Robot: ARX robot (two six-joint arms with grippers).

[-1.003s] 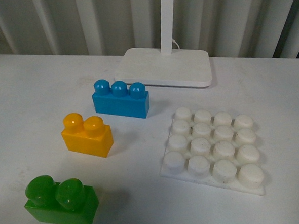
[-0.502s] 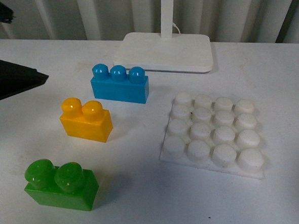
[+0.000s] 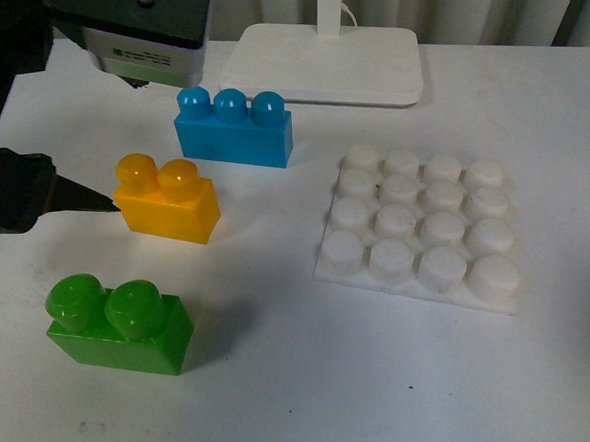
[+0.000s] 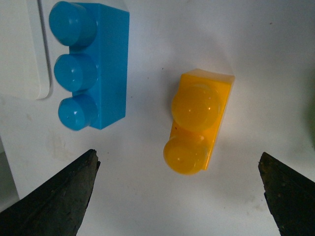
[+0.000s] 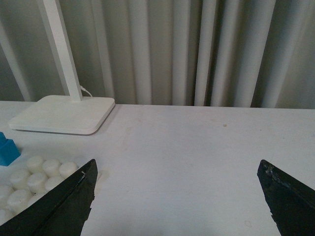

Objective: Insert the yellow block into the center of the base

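The white table (image 3: pixel 286 402) carries everything. At its 12 o'clock edge sits the smooth white lamp foot (image 3: pixel 325 64) with its post, and right of centre lies the base (image 3: pixel 415 224), a flat white square plate whose sixteen round studs are all bare. The left gripper (image 4: pixel 177 158) hangs over the table's 10 o'clock area. Its jaws are spread wide and hold nothing, and one dark finger (image 3: pixel 68 195) shows in the front view just beside the yellow block's far-left end; whether it touches cannot be told. The right gripper (image 5: pixel 177 169) is likewise spread wide and empty, held above bare table with the base's edge at its side. The blue three-stud brick (image 3: pixel 232 130) stands at 10 o'clock from the base, near the lamp foot. The green two-stud brick (image 3: pixel 119 324) stands at 8 o'clock from the base. The yellow block (image 3: pixel 167 201) stands upright on the table at 9 o'clock from the base, apart from it, between the blue and green bricks and, in the left wrist view, between the open fingers without being gripped.
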